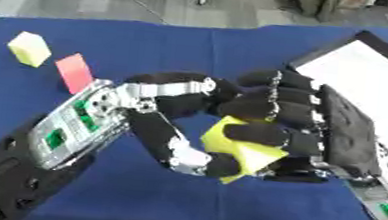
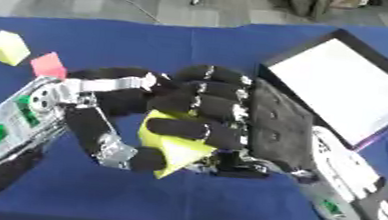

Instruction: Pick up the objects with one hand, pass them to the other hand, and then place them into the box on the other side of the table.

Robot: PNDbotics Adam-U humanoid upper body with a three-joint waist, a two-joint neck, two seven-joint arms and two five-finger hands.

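A yellow block (image 1: pixel 248 154) is held above the blue table (image 1: pixel 150 43) at the centre, between both hands. My right hand (image 1: pixel 347 129) comes in from the lower right, its fingers (image 1: pixel 277 109) curled over the block's top and front. My left hand (image 1: pixel 159 104) reaches in from the lower left. Its fingers lie along the block's upper side, partly under the right fingers, and its thumb (image 1: pixel 185 156) presses the block's lower edge. Much of the block is hidden by the fingers. The box (image 2: pixel 340 87), white inside with a black rim, lies at the upper right.
A pale yellow cube (image 1: pixel 29 48) and a pink block (image 1: pixel 74 73) stand on the table at the far left, behind my left forearm. The table's far edge runs along the top, with grey floor beyond it.
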